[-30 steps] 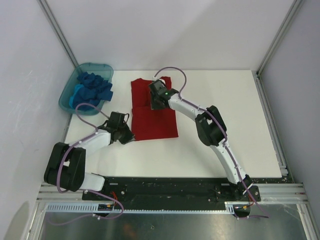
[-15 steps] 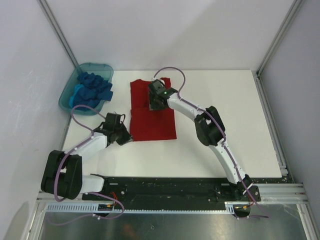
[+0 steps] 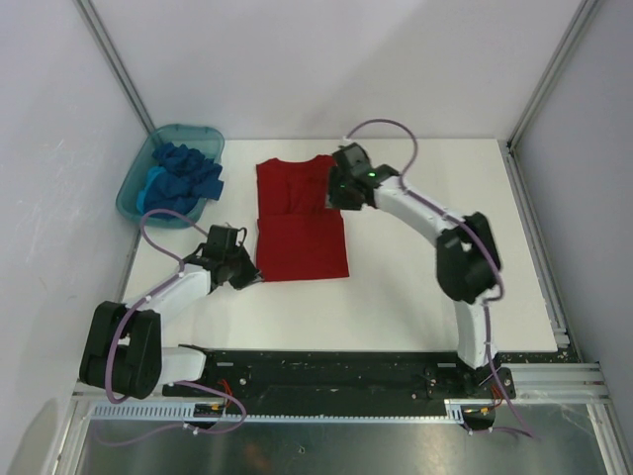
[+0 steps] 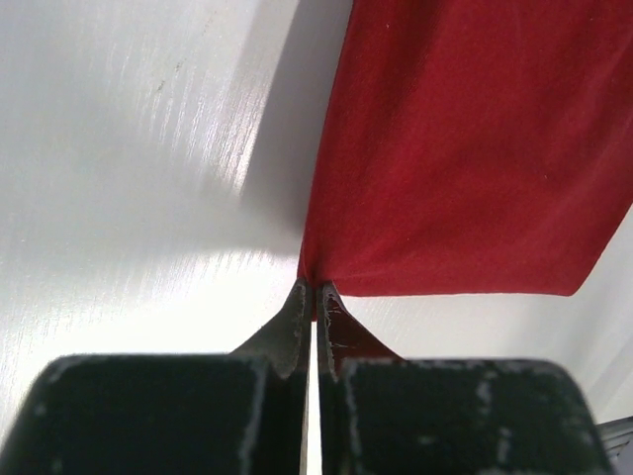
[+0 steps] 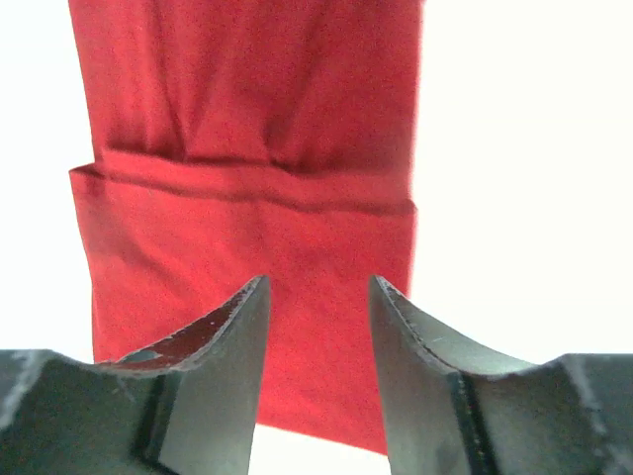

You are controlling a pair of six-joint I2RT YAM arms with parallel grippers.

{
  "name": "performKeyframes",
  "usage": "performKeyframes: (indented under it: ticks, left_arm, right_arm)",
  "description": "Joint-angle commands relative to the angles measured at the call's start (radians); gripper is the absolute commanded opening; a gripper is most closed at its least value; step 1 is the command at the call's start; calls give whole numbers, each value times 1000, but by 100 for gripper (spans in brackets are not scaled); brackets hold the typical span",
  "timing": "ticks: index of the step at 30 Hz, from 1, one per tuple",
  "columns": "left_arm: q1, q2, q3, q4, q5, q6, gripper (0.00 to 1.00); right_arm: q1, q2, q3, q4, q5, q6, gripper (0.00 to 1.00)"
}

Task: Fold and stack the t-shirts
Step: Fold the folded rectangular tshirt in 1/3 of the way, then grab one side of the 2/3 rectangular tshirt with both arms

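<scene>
The red t-shirt (image 3: 300, 233) lies partly folded on the white table, a fold step running across its middle. My left gripper (image 3: 253, 274) is shut on its near left corner, and the left wrist view shows the jaws (image 4: 315, 289) pinching the red cloth (image 4: 465, 148). My right gripper (image 3: 336, 190) is open and empty over the shirt's far right part. In the right wrist view its jaws (image 5: 318, 287) stand apart above the red cloth (image 5: 247, 119). The blue t-shirts (image 3: 186, 173) lie crumpled in the tub.
The translucent teal tub (image 3: 134, 193) stands at the table's far left corner. Grey walls and metal frame posts close in the table on the left, back and right. The arms' base rail runs along the near edge.
My right gripper has moved right, from over the shirt's far middle to its far right edge. The shirt's far part now lies flatter. My left gripper has shifted slightly left, still on the corner.
</scene>
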Motion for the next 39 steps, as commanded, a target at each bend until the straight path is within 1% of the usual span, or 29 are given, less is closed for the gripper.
performKeyframes:
  ticks: [1,4,7,10,13,23,34,39]
  left_arm:
    - [12,-29,-9,-8,19,25,0]
    - [13,-27,-6,-10,23,25,0]
    - [12,-30,-5,-10,23,25,0]
    - [13,-27,-4,-8,21,25,0]
    - [12,-23,-3,-7,20,25,0]
    - [12,-20,-8,-9,13,28,0]
    - [13,-15,-13,-9,12,31,0]
    - [13,-13,-17,-8,9,32,0]
  right_arm:
    - [-60,-248,-328,105,-66,75,47]
    - [-60,-345,-495,120,-76,85,43]
    - [-49,-417,-618,151,-90,96,42]
    - [-39,-447,-718,200,-136,118,41]
    - [-15,-449,-774,237,-145,131,41]
    - [25,-440,-844,326,-154,175,41]
    - [52,-409,-861,354,-145,203,40]
    - [66,-384,-861,348,-129,214,39]
